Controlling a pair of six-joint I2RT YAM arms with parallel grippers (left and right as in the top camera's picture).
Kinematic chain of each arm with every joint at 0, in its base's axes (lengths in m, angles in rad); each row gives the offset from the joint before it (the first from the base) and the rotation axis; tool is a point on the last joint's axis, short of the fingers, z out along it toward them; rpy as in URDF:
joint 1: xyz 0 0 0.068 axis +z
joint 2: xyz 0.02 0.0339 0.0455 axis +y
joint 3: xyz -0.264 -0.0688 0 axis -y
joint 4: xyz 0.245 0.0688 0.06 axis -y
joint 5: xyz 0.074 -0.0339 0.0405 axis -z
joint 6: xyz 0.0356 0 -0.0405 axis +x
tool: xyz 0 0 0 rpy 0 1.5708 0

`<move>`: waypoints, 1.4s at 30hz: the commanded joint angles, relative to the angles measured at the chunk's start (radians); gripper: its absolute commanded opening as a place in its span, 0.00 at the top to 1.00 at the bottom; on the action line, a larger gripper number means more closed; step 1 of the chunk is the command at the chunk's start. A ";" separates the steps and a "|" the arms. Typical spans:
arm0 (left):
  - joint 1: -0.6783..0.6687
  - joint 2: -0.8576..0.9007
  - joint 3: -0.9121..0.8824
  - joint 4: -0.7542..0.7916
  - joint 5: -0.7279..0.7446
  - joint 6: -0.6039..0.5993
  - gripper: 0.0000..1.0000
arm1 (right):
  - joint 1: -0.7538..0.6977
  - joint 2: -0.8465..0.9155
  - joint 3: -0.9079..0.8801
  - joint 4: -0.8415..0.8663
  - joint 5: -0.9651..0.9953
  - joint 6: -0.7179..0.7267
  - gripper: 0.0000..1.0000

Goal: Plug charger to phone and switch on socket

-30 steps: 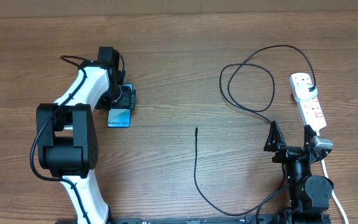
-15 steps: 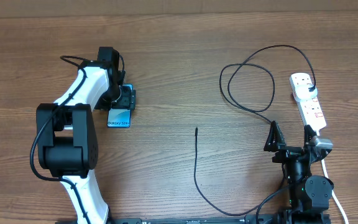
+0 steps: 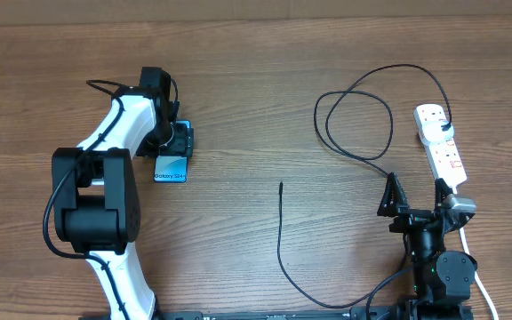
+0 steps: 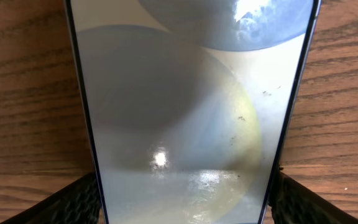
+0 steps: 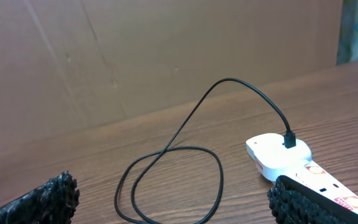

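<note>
Nothing is seen to have moved since the earlier overhead pictures: both arms and the cable lie as they did. From overhead, the left gripper [image 3: 172,149] is set down over the upper end of the phone [image 3: 171,171] at the left of the table [image 3: 238,89]. The charger [image 3: 279,233] lies with its small plug tip free near the middle, well apart from the phone. The right gripper [image 3: 413,199] is held spread and empty beside the power strip [image 3: 444,153]. In the left wrist view, the fingers [image 4: 73,202] are seen against both long edges of the phone, apparently closed on it. In the right wrist view, the black plug [image 5: 289,142] is already seated in the white adapter on the strip, and the cable is looped loosely on the wood. The phone is judged rigid, smooth and glass-faced, so its edges are the safe hold. The cable is judged light and limp, best taken just behind the tip.
</note>
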 commanded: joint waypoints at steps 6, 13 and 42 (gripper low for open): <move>0.002 0.033 -0.010 -0.006 -0.013 0.012 0.22 | -0.004 -0.008 -0.011 0.006 0.002 -0.005 0.00; 0.002 0.033 -0.010 -0.006 -0.013 0.013 0.22 | -0.004 -0.008 -0.011 0.006 0.002 -0.005 0.00; 0.002 0.033 -0.010 -0.006 -0.013 0.013 0.28 | -0.004 -0.008 -0.011 0.006 0.002 -0.005 0.00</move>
